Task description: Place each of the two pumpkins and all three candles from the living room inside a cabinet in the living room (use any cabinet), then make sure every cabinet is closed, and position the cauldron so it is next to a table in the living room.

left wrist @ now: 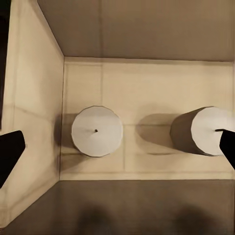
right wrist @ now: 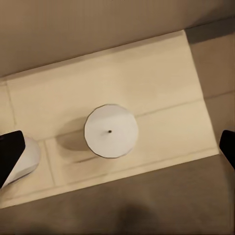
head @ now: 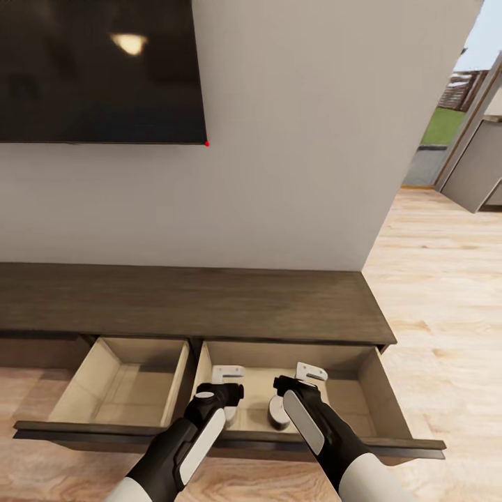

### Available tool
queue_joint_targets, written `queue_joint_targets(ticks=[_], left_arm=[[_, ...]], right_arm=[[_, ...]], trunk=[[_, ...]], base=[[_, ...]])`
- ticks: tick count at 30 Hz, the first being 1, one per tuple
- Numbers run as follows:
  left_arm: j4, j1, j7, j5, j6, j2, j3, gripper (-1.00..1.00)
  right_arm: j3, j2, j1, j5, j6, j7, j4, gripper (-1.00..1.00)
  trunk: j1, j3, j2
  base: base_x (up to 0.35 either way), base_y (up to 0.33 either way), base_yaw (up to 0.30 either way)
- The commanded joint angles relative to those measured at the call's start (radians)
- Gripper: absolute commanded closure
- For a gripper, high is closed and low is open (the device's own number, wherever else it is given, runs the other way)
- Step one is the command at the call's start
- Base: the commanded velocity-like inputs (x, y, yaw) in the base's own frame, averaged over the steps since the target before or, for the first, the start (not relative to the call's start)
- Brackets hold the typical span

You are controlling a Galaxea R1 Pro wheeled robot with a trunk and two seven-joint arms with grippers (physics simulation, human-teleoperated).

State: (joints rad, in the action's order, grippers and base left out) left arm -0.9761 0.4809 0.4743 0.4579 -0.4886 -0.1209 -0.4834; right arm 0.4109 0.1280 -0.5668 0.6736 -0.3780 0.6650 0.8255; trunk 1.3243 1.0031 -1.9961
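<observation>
Two short grey-beige cylindrical candles [left wrist: 97, 131] are seen upright in the open drawer [head: 376, 397] of the long dark-brown wooden cabinet [head: 188, 300], directly beneath both spread, empty grippers [head: 229, 376]; nothing is held.

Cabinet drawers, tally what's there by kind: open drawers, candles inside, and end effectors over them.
Open drawers: 2
Candles standing in the right-hand drawer: 2
End effectors hovering above, left and right, both open: 2
Total: 6
</observation>
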Motion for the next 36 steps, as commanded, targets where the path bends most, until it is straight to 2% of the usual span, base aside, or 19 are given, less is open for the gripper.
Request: queue_joint_targets(ticks=[1,6,9,15,20,22,30,34,36], left_arm=[[-0.002,0.001,0.01,0.011,-0.002,0.001,-0.002,-1.0],[-0.03,0.001,0.009,0.013,-0.014,0.003,0.004,-1.0],[-0.05,0.001,0.009,0.016,-0.063,0.004,0.01,-1.0],[-0.128,0.001,0.01,0.022,-0.199,0.004,0.087,-1.0],[-0.144,0.001,0.01,0.023,-0.252,0.004,0.135,-1.0],[-0.146,0.001,0.01,0.024,-0.275,0.004,0.164,-1.0],[-0.162,0.001,0.012,0.022,-0.363,0.008,0.203,-1.0],[-0.23,-0.003,0.012,0.023,-0.436,0.012,0.206,-1.0],[-0.267,-0.007,0.011,0.023,-0.463,0.013,0.206,-1.0]], right_arm=[[0.002,-0.001,-0.001,0.007,-0.006,0.006,0.001,-1.0],[-0.001,-0.002,-0.001,0.011,-0.014,0.0,0.001,-1.0],[-0.002,-0.003,-0.001,0.012,-0.018,-0.003,0.001,-1.0],[-0.004,-0.004,-0.001,0.014,-0.032,-0.005,0.001,-1.0],[-0.005,-0.004,-0.001,0.015,-0.066,-0.002,0.001,-1.0],[-0.006,-0.004,-0.001,0.015,-0.076,0.002,0.001,-1.0],[-0.006,-0.004,-0.001,0.015,-0.08,0.004,0.003,-1.0],[-0.006,-0.004,-0.001,0.015,-0.091,0.005,0.006,-1.0],[-0.006,-0.003,-0.001,0.014,-0.122,0.004,0.014,-1.0]], trunk=[[-0.004,-0.002,0.007],[-0.023,-0.018,0.042],[-0.035,-0.027,0.063],[-0.058,-0.046,0.105],[-0.077,-0.062,0.14],[-0.085,-0.068,0.154],[-0.115,-0.093,0.21],[-0.131,-0.106,0.238],[-0.138,-0.112,0.252]], base=[[0.0,0.0,0.0],[0.0,0.0,0.0],[0.0,0.0,0.0],[0.0,0.0,0.0],[0.0,0.0,0.0],[0.0,0.0,0.0],[0.0,0.0,0.0],[0.0,0.0,0.0],[0.0,0.0,0.0]])
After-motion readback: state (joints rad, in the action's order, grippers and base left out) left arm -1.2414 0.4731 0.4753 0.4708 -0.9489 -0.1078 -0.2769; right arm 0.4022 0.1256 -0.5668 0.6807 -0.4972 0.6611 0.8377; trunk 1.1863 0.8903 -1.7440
